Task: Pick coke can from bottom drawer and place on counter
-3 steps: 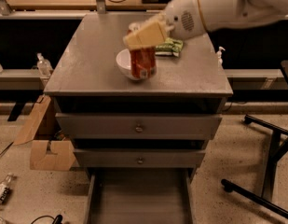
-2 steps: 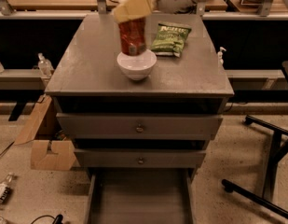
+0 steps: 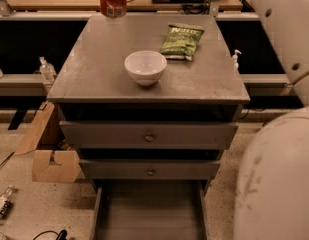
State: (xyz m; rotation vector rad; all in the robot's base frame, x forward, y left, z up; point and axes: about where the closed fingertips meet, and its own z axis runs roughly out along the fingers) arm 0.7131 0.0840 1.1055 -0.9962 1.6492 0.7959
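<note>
The arm (image 3: 281, 34) has smooth white rounded shells, two small dark holes in the upper one, grey scuffs on the lower; the gripper is out of view

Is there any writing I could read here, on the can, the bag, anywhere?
No text here can be read.
On the green chip bag: white lettering, too blurred to read.
On the coke can: pale markings, unreadable.
On the bottle on the floor: label unreadable.
The gripper is out of view; only the arm shows.

bowl (image 3: 145, 66) and chip bag (image 3: 182, 41) block counter (image 3: 94, 69) middle, tool out of view
</note>
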